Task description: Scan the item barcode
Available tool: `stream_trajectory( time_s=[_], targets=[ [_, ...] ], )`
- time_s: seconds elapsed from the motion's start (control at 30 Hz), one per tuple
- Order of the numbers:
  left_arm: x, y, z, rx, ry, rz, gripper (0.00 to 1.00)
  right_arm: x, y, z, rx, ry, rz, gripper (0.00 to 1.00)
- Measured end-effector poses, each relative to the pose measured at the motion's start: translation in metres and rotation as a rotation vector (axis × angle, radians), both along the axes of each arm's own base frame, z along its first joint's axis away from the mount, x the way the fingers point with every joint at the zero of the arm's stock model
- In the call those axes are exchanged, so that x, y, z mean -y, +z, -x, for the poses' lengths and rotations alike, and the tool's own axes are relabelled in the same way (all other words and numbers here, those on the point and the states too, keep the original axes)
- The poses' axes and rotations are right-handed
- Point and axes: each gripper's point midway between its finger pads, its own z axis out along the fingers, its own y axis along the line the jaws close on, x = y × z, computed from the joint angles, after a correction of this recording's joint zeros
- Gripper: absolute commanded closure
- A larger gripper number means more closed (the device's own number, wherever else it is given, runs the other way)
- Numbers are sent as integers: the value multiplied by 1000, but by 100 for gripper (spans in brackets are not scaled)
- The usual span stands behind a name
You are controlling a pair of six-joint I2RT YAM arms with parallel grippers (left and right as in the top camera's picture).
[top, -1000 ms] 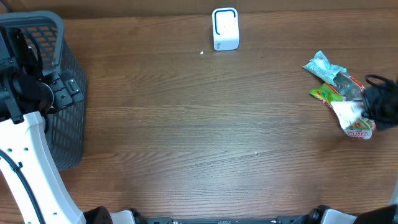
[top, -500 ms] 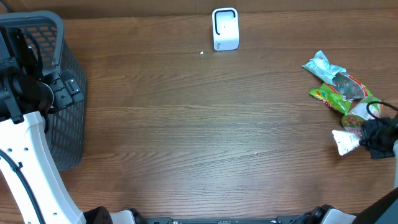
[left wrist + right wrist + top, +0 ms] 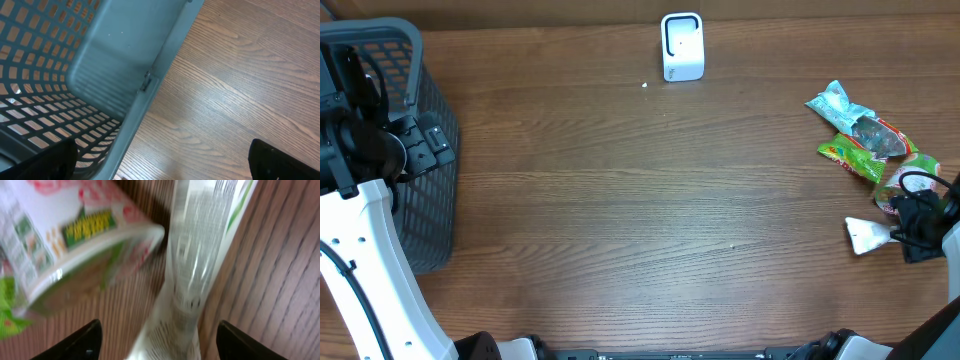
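The item, a white and clear packet (image 3: 865, 236) with small print, lies flat on the wooden table at the far right. My right gripper (image 3: 900, 232) is at the packet's right end. In the right wrist view the packet (image 3: 192, 280) runs between the two fingers of my right gripper (image 3: 162, 342), which stand wide apart and do not touch it. The white scanner (image 3: 682, 46) stands at the back centre. My left gripper (image 3: 425, 148) hangs open beside the grey basket (image 3: 420, 60); in its wrist view my left gripper (image 3: 162, 165) is empty.
Several snack packets (image 3: 860, 140) lie piled at the right, behind the item. A red and white noodle cup (image 3: 75, 245) lies just behind the packet. The basket wall (image 3: 145, 95) fills the left of the left wrist view.
My right gripper has drawn the white packet out of the pile toward the table's front, and its jaws have gone from shut to open. The left arm has not moved.
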Motion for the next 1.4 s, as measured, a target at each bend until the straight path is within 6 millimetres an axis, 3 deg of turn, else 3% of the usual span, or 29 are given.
stream_trajectory(
  time_s=[0.13,0.2,0.3,0.4,0.5,0.7,0.83,1.07,1.4],
  targets=[
    [0,0,0,0,0,0,0,-15,12,4,-4,64,-52,24],
    [0,0,0,0,0,0,0,-18,28,-1,37,100,-55,25],
    [0,0,0,0,0,0,0,-31,68,-15,161,199,-51,22],
    [0,0,0,0,0,0,0,-57,108,-26,299,336,-29,18],
    [0,0,0,0,0,0,0,-98,140,-29,415,506,-17,16],
    [0,0,0,0,0,0,0,-169,178,-19,559,788,-4,11],
    [0,0,0,0,0,0,0,-204,190,-9,610,929,-6,10],
    [0,0,0,0,0,0,0,-236,189,2,612,1067,-34,9],
    [0,0,0,0,0,0,0,-252,195,9,621,1190,-7,2]
  ],
)
